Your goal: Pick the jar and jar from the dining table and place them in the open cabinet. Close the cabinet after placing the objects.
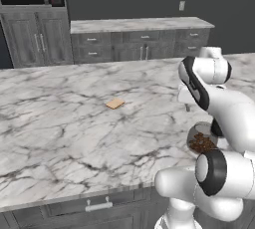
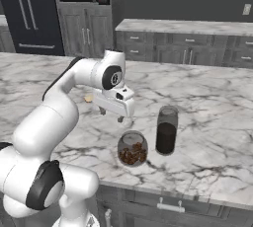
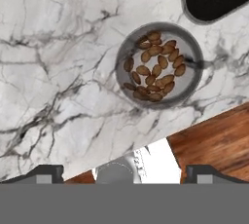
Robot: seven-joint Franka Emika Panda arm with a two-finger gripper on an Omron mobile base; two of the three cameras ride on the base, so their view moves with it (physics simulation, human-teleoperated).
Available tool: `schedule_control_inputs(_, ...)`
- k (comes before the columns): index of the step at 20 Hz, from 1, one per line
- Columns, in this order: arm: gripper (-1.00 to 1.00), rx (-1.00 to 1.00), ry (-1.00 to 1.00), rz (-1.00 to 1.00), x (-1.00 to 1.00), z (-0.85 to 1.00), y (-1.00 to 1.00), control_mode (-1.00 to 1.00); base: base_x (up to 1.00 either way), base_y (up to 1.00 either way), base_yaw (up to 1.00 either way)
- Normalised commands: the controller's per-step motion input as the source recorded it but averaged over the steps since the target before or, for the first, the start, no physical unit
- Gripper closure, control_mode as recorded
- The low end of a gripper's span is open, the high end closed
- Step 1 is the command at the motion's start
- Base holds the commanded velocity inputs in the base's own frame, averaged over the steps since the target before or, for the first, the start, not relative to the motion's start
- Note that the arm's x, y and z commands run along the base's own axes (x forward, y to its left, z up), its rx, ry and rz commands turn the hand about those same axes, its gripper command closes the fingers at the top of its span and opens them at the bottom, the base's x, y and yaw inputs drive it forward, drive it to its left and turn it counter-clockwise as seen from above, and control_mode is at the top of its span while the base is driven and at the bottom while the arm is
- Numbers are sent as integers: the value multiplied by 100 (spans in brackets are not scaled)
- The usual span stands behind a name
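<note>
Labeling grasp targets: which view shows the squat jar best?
Right base view: the squat jar stands whole and unobstructed beside the tall jar. The hand view looks straight down into it, hiding its sides. In the left base view the arm covers part of it.

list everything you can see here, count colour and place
squat jar: one, clear glass with brown nuts, near the dining table's front edge
tall jar: one, clear glass, dark brown fill, just right of the squat jar
cracker: one, flat tan, mid table
dining table: one, white-grey marble on dark grey drawers
back counter: one, marble on dark grey drawers, along the far wall
tall cupboards: dark grey, far left
gripper: one, white with dark tips, open, above the table behind the squat jar
</note>
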Motion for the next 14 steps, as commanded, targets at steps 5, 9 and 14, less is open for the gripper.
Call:
schedule_control_inputs(5,-100,0,3,0,43,-7,-2,-100,0,0,0)
schedule_control_inputs(9,-100,2,-3,2,1,-40,-48,-100,0,0,0)
schedule_control_inputs(14,-100,1,-3,0,6,-23,-28,-100,0,0,0)
